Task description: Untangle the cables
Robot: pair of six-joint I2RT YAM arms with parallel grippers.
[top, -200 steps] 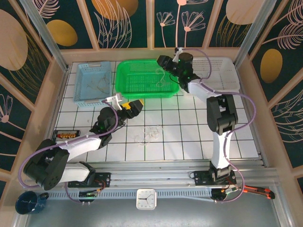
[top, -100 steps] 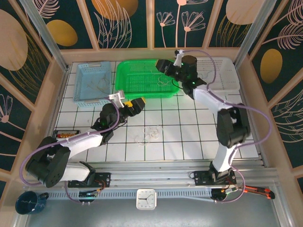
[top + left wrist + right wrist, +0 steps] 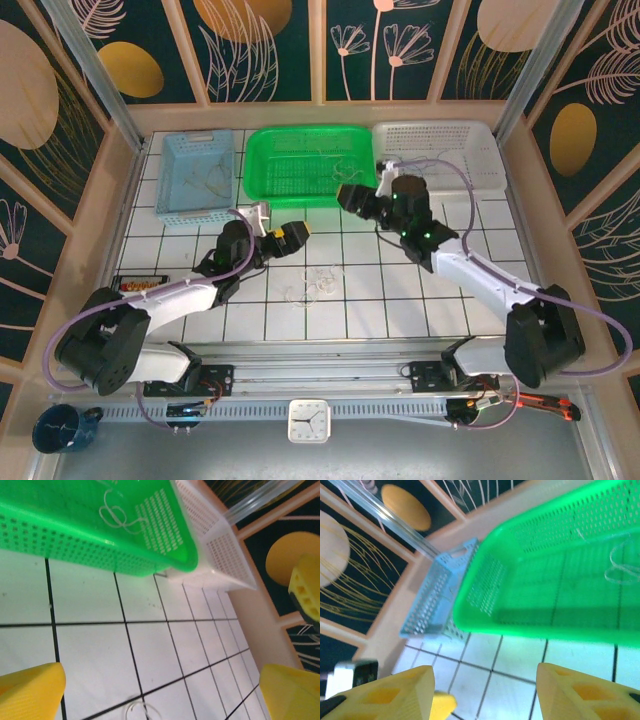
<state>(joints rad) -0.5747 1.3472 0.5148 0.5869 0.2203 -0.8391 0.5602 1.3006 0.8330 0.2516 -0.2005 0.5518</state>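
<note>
This looks like a robotics lab test cell. A left arm (image 3: 170, 300) and a right arm (image 3: 480, 280) are bolted to an aluminium rail (image 3: 330, 358) at the edge of a white gridded table (image 3: 400, 300). Leaf-patterned wall panels (image 3: 270, 50) on metal posts (image 3: 95, 75) enclose it, and a small clock (image 3: 308, 420) sits in front.

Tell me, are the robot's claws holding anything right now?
No, nothing is held. The left claw and the right claw are both open and empty.
</note>
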